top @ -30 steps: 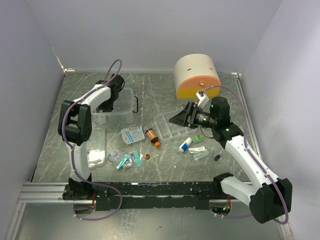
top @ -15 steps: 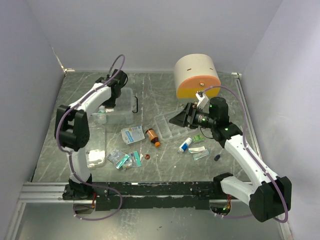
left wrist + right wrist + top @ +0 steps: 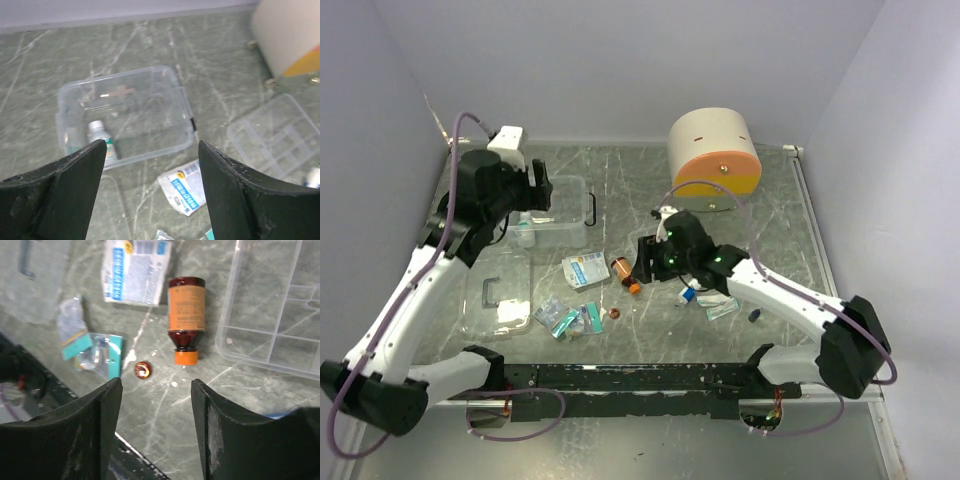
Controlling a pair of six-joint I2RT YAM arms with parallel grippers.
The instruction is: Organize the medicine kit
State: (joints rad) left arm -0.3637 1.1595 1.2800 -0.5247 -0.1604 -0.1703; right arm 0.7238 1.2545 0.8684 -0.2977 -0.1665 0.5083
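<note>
Nearest the arm bases, teal foil sachets (image 3: 95,352) and a small red-brown round bit (image 3: 142,370) lie loose on the grey marbled table (image 3: 650,335). Just past them the right gripper (image 3: 156,385) hangs open and empty over the amber bottle w/ orange label and cap (image 3: 186,315), which lies flat beside the clear divided tray (image 3: 270,310). Further back-left is the clear plastic medicine kit box (image 3: 145,120), lid off, w/ one small white bottle (image 3: 100,140) inside. The left gripper (image 3: 150,145) is spread wide above it, holding nothing. Seems mid-loading. Next, prob.: right drops, pinches across the amber bottle's body, passes it to the left gripper.
</note>
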